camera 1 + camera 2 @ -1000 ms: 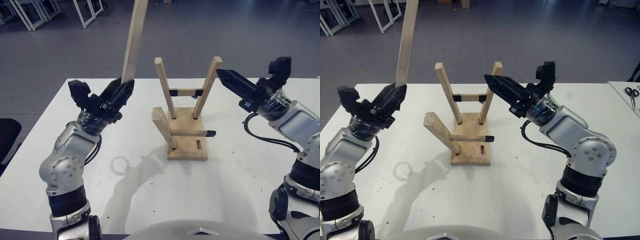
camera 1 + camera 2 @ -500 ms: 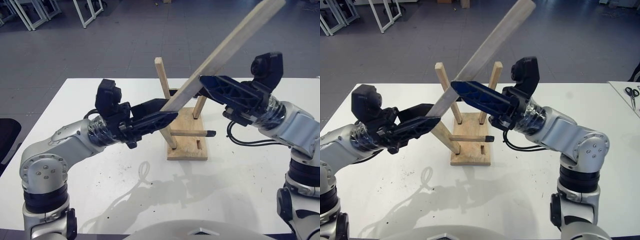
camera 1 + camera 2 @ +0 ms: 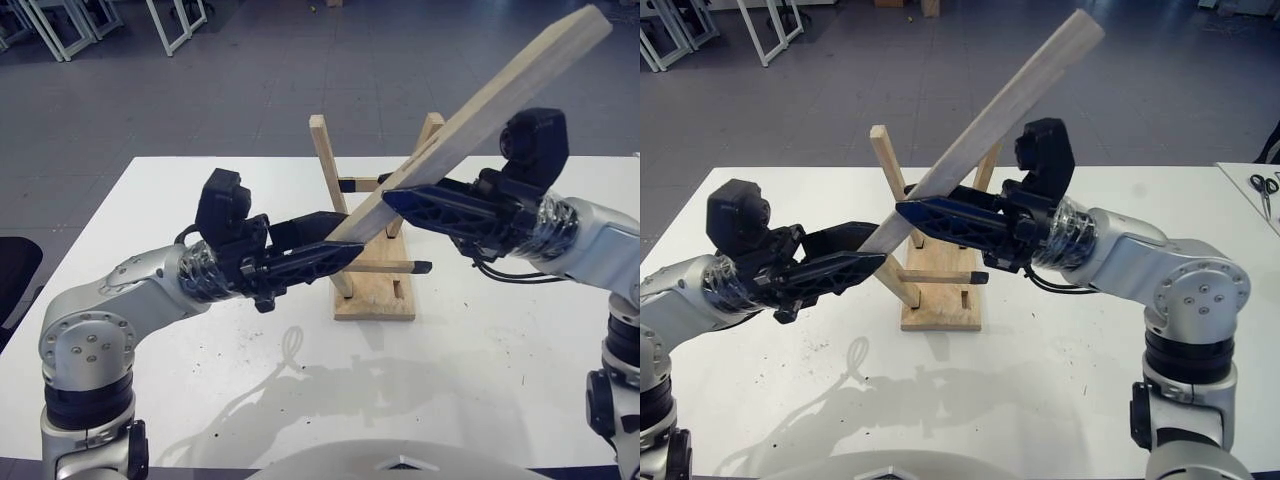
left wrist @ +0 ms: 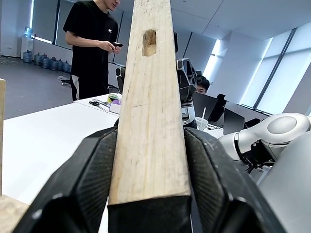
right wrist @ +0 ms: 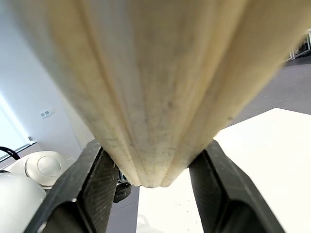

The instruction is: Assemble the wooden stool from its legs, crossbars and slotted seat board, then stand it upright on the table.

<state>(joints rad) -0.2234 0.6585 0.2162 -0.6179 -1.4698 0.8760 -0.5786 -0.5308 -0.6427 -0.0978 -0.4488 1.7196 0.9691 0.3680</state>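
The left end effector was closed on the lower end of the long pale wooden leg, its black fingers pressed against both sides of the wood. The leg ran on a slant, its long axis climbing from that grip up and to the right, with the free end high above the white counter. A mortise hole showed in one face. Behind it the half-built stool stood upside down, its slotted seat board flat on the counter and its legs pointing up. The right end effector was also clamped on the leg, just above the left one's grip. A second before, the left end effector alone had held the leg almost upright at the left. Since then the leg had tipped to the right over the stool, and the right end effector had come in and taken hold.
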